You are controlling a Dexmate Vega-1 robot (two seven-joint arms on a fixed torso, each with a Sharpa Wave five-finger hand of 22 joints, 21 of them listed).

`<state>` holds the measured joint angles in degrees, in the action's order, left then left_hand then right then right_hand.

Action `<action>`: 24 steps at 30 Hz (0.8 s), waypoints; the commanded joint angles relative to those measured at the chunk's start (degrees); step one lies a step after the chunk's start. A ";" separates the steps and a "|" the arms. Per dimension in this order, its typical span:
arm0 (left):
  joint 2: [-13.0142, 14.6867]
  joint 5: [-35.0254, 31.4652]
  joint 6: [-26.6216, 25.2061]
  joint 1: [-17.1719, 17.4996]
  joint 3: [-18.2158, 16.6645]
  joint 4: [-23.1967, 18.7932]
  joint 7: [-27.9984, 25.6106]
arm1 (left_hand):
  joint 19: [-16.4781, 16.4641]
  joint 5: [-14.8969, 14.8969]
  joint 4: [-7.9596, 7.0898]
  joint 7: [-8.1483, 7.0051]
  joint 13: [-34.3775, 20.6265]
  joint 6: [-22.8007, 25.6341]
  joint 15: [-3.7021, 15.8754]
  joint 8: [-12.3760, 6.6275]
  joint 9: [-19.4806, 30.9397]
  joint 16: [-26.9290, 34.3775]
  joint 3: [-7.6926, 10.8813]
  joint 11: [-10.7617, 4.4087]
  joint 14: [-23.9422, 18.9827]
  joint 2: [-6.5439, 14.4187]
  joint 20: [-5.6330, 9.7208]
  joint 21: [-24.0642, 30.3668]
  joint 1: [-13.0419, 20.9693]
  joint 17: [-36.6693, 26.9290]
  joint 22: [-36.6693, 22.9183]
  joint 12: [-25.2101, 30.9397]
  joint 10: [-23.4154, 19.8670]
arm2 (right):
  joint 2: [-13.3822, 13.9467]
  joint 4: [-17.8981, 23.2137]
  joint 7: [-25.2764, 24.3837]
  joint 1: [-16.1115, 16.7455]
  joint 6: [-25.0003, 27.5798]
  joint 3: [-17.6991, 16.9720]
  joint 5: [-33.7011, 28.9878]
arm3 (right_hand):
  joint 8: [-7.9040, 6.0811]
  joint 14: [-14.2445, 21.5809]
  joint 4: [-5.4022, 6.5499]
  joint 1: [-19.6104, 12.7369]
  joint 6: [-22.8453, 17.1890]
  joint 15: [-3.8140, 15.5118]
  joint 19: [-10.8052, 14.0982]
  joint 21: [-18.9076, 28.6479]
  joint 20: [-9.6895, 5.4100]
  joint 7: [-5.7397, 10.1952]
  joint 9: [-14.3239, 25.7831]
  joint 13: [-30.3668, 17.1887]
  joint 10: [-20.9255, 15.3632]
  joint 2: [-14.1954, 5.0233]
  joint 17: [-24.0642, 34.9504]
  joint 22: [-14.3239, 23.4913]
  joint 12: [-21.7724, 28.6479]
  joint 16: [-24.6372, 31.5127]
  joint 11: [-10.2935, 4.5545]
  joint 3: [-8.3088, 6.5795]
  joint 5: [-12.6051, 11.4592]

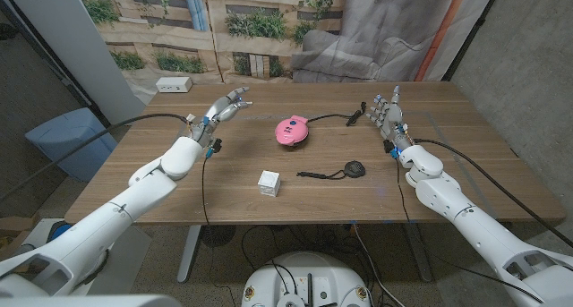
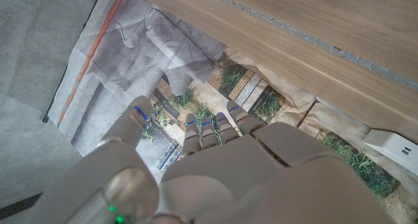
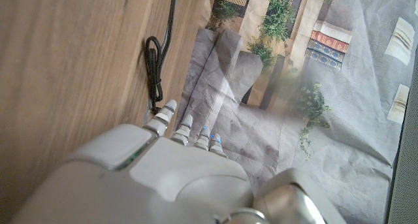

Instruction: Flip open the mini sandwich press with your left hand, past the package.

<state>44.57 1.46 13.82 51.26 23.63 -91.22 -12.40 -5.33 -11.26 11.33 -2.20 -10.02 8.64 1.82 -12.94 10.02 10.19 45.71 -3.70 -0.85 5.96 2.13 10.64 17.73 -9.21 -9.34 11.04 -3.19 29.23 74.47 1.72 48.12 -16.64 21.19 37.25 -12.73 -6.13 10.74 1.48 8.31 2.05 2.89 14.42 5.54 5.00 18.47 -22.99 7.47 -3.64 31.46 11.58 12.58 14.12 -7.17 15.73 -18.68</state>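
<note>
Left hand (image 1: 224, 107) raised over the tabletop's (image 1: 224, 186) far left part, fingers spread and reaching forward, holding nothing, touching nothing. Right hand (image 1: 388, 115) upright near the far right edge, fingers apart, empty. Pink mini sandwich press (image 1: 290, 130) closed, at mid-tabletop between the hands, well apart from both; its black cord (image 1: 345, 117) runs toward the right hand. White package (image 1: 269, 183) near the front edge, black pouch (image 1: 354, 169) beside it.
</note>
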 commanded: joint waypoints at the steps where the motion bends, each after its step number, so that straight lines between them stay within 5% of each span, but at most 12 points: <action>1: 3.71 -11.81 -3.08 0.71 0.52 -5.22 -4.38 | -0.80 -0.57 0.05 -0.12 -0.09 0.86 0.41 -0.36 0.12 0.20 0.77 -0.50 -0.68 -0.17 1.40 0.03 1.20 -0.25 0.00 0.28 -0.42 | -0.02 -0.04 0.02 -0.02 0.00 0.01 -0.01 | -0.23 -0.47 0.09 -0.19 0.37 1.04 -0.01 0.22 0.41 0.03 0.28 -0.30 0.59 -5.14 0.21 0.21 0.29 0.17 0.07 0.39 -0.40; 5: 4.57 -15.36 -6.03 1.69 0.35 -8.07 -5.63 | -1.25 -0.59 0.09 0.05 -0.09 1.64 0.85 -0.57 0.13 0.26 0.91 -0.54 -1.27 -0.53 1.54 0.06 2.10 -0.26 0.01 0.33 -0.88 | -0.02 -0.03 0.02 -0.01 0.00 0.01 -0.01 | -0.23 -0.48 0.09 -0.19 0.38 1.12 0.00 0.23 0.41 0.03 0.28 -0.30 0.59 -5.14 0.21 0.21 0.29 0.17 0.01 0.39 -0.40; 15: 8.80 -30.97 -1.51 0.28 2.78 -8.76 -9.90 | -1.79 -0.48 0.15 -1.48 -0.11 1.92 1.90 -0.42 0.16 -0.05 0.96 -1.40 -1.44 -2.77 2.25 -0.14 4.55 -0.29 0.05 -0.06 -0.89 | -0.02 -0.03 0.02 -0.01 0.00 0.01 -0.01 | -0.23 -0.50 0.09 -0.19 0.37 1.15 0.01 0.23 0.41 -0.05 0.28 -0.30 0.61 -5.13 0.21 0.21 0.28 0.16 0.05 0.39 -0.39; 24: 9.91 -41.56 -2.49 -0.87 4.85 -10.15 -10.75 | -2.25 -0.41 0.12 -1.48 -0.09 1.79 2.17 -0.27 0.14 -0.04 0.85 -1.40 -1.70 -3.96 2.11 -0.13 5.55 -0.29 0.05 -0.25 -0.73 | -0.01 -0.01 0.01 -0.01 0.02 0.01 0.00 | -0.24 -0.50 0.09 -0.19 0.36 1.14 0.02 0.23 0.42 0.06 0.28 -0.30 0.55 -5.13 0.21 0.21 0.30 0.16 0.03 0.40 -0.39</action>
<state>52.22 -26.75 11.21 51.65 26.17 -99.63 -21.01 -7.03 -11.26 11.53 -3.61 -10.02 10.54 2.06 -13.30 10.02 10.19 46.43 -4.71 -1.86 2.27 2.20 10.64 22.65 -9.20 -9.34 11.04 -4.19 29.22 74.46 1.74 48.11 -16.63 21.20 37.24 -12.73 -6.13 10.74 1.48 8.31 2.05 2.89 14.42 5.54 5.00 18.47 -22.98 7.47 -3.64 31.46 11.57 12.58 14.12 -7.17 15.73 -18.68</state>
